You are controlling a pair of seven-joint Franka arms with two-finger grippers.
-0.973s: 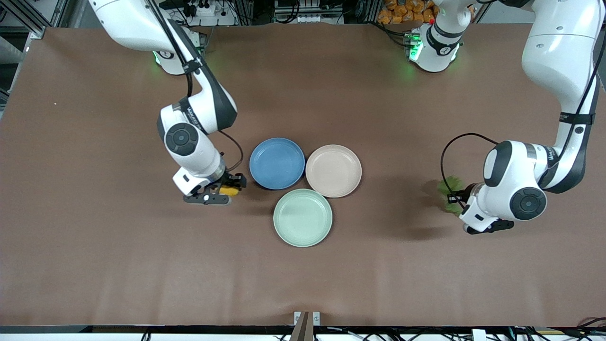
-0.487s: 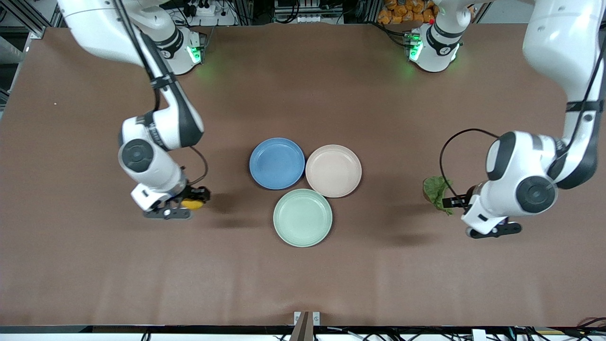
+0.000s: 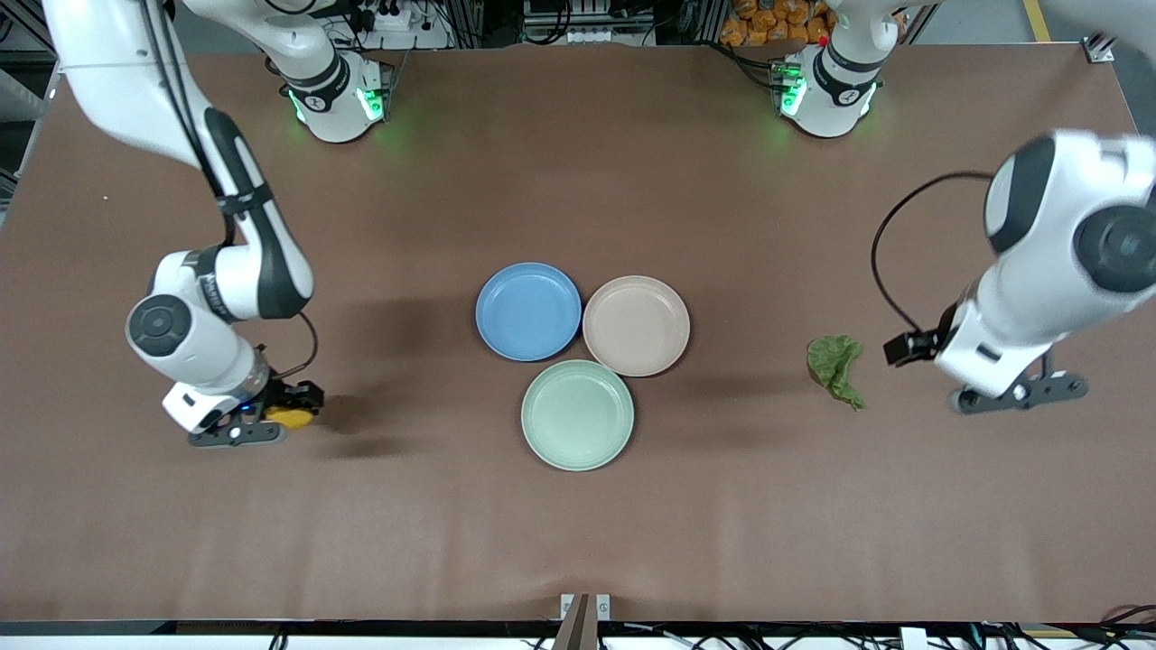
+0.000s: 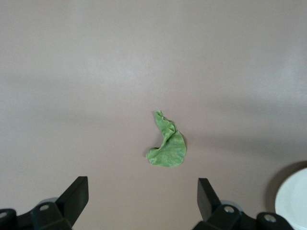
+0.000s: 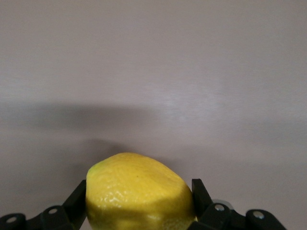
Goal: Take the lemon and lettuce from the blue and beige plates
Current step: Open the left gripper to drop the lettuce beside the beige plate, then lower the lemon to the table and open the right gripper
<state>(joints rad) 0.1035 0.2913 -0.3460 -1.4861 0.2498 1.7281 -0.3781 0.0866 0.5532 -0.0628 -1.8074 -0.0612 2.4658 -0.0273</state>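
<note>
At the left arm's end of the table (image 3: 578,542), the lettuce (image 3: 835,369) is now lying released, the left gripper (image 4: 143,201) being lifted away, fingers apart. Toward the right arm's end, the lemon (image 5: 140,197) is being carried clamped in the right gripper (image 3: 287,408); blue plate (image 3: 528,311) and beige plate (image 3: 636,325) are emptied.

The brown bench (image 3: 578,542) carries three plates touching each other at its middle, a blue plate (image 3: 528,311), a beige plate (image 3: 636,325) and a green plate (image 3: 577,414), and a lettuce leaf (image 3: 835,368) lies flat toward the left arm's end.
</note>
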